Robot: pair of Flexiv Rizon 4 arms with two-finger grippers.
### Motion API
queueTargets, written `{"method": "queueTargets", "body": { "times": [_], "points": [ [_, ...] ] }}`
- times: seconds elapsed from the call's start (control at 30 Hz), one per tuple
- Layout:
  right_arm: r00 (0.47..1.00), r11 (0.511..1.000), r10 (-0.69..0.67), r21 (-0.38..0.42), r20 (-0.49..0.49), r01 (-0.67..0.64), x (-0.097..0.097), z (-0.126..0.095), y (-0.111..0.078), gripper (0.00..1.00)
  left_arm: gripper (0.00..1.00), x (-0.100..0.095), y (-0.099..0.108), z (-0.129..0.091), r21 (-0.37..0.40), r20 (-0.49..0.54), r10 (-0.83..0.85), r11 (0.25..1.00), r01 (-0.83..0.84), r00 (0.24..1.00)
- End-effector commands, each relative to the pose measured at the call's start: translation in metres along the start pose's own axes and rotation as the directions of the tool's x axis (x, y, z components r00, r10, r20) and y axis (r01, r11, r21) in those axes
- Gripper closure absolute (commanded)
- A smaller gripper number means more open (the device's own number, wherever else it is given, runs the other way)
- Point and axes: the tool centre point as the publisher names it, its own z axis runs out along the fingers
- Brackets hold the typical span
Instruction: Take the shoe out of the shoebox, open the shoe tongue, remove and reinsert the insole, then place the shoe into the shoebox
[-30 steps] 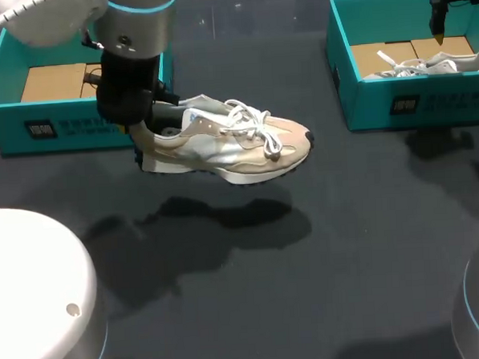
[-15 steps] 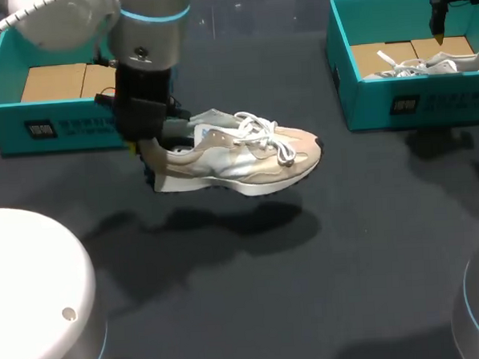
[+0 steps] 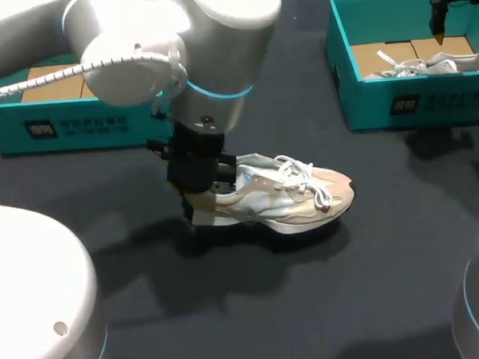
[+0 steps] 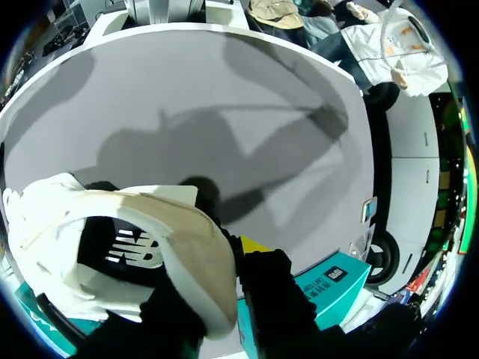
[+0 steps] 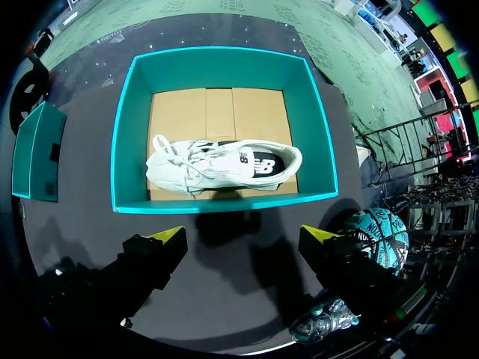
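A matte dark table carries two teal cardboard boxes, the left shoebox and the right shoebox, both at the far edge. At centre, the left gripper is clamped on the heel collar of a beige mesh sneaker. The right wrist view shows the right gripper, fingers apart above a white sneaker in the right shoebox.

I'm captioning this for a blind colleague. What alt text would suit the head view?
The left gripper grips a beige shoe by its heel at the middle of the dark table. Behind, a teal shoebox stands at the left; a second teal shoebox at the right holds a white shoe, with the right gripper above it.
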Motion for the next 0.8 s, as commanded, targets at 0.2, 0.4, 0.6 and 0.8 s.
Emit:
{"method": "queueTargets", "body": {
  "times": [0.2,0.4,0.6,0.8],
  "points": [
    [1.0,1.0,0.0,-0.001,0.0,0.0,0.0,0.0,0.0,0.0,1.0,-0.013,0.002,0.031,0.011,-0.006,-0.004,1.0,0.004,1.0],
    [1.0,1.0,0.0,-0.001,0.0,0.0,0.0,0.0,0.0,0.0,1.0,-0.021,0.001,0.045,0.024,-0.008,-0.013,1.0,0.013,1.0],
    [1.0,1.0,0.0,-0.001,0.0,0.0,0.0,0.0,0.0,0.0,1.0,-0.028,-0.001,0.055,0.037,-0.004,-0.003,0.999,0.003,1.0],
    [1.0,1.0,0.0,-0.001,0.0,0.0,0.0,0.0,0.0,0.0,1.0,-0.032,-0.003,0.059,0.047,0.026,0.038,0.998,-0.04,0.999]
  ]
}}
